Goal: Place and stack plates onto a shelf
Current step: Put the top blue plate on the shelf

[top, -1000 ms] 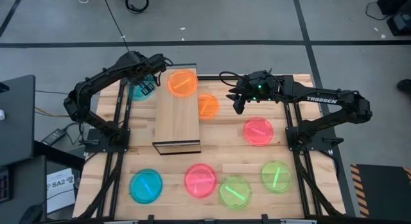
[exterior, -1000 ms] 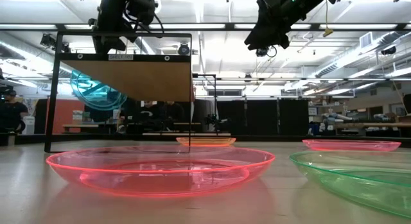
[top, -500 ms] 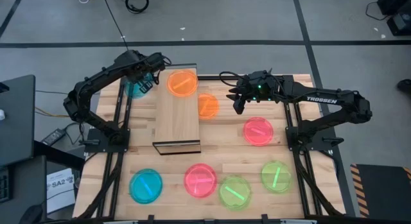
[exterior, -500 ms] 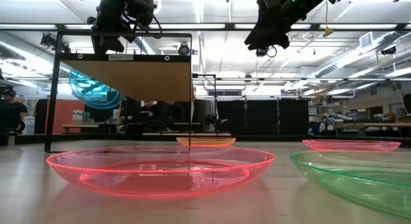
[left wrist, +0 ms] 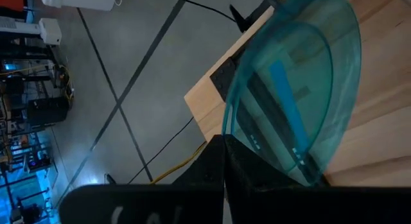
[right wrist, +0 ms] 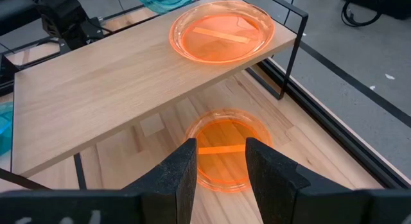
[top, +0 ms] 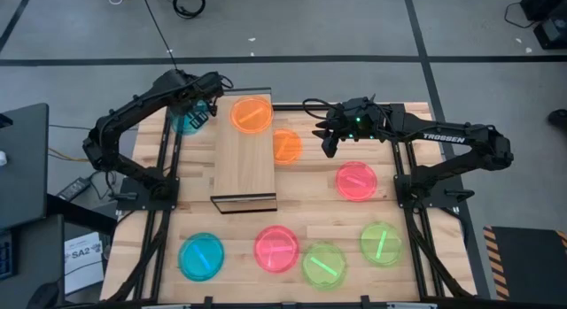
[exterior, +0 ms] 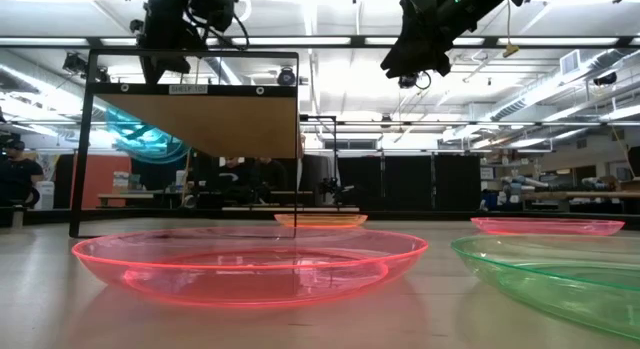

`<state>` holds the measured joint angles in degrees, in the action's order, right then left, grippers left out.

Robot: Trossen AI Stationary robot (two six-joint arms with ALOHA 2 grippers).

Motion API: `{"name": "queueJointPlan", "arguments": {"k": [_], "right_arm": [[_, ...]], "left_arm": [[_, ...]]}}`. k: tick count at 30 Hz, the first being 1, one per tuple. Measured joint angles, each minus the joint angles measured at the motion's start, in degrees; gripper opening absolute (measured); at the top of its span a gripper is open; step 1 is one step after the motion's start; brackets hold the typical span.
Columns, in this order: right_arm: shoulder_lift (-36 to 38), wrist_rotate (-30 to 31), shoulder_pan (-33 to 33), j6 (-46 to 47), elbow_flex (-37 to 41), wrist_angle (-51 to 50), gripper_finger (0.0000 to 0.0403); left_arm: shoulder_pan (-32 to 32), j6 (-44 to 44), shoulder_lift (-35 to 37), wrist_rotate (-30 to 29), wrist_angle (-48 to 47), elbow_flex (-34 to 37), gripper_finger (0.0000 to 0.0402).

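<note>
I am holding 1 translucent teal plastic plate [top: 189, 119] clamped in my left tool [top: 202, 114], just left of the light-wood shelf [top: 244, 158]. My right tool [right wrist: 218, 163] is hovering half-open above the orange plate on the desk [right wrist: 225, 147].

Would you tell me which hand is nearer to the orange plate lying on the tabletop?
Right. The right hand hovers open just beside that orange plate; the left hand, shut on a teal plate, is beyond the shelf.
</note>
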<state>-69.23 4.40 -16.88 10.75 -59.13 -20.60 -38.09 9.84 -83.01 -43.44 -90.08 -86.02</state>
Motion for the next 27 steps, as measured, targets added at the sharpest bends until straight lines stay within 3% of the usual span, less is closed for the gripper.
{"name": "queueJointPlan", "arguments": {"k": [9, 27], "right_arm": [[0.00, -0.01, 0.00, 0.02, 0.00, 0.22, 0.0139], [0.00, 0.00, 0.00, 0.01, 0.00, 0.42, 0.0139]], "left_arm": [[0.49, 0.03, 4.97, 0.63, 0.09, 0.00, 0.0002], [0.45, 0.51, 16.66, 15.03, 0.07, 0.02, 0.0002]]}}
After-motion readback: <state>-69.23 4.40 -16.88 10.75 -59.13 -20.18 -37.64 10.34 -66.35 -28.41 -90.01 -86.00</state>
